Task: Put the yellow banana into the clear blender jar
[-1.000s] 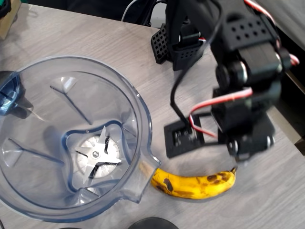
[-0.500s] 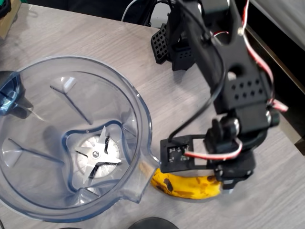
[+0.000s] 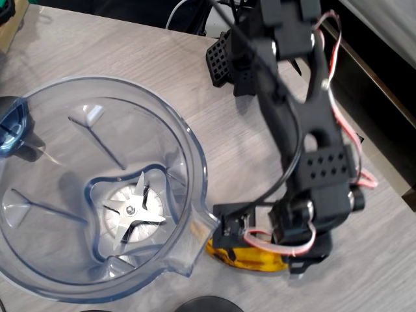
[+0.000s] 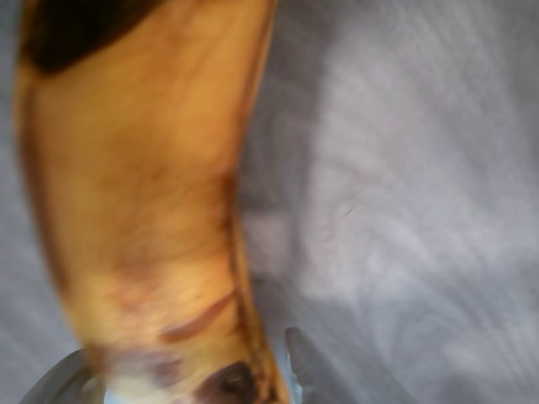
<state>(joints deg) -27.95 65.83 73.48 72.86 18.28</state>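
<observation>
The pincer (image 3: 276, 260) has dropped onto the yellow banana (image 3: 244, 257) beside the clear blender jar (image 3: 188, 140), fingers apparently straddling it, grip uncertain, so the grasp seems imminent.

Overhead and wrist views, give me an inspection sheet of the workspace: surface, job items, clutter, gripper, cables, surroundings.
Surface: grey wood-grain table, no spills seen.
Job's things: yellow banana lies flat on the table beside the pour spout of the clear blender jar, mostly covered by the arm in the overhead view; the jar stands upright with nothing in it but its silver blade.
Clutter: a blue object at the jar's left edge; a dark round thing at the bottom edge.
Grippers: gripper is low over the banana, a fingertip on each side in the wrist view; grip cannot be told.
Cables: red-white wires and a black cable run along the arm.
Surroundings: dark gap past the table's right edge.
</observation>
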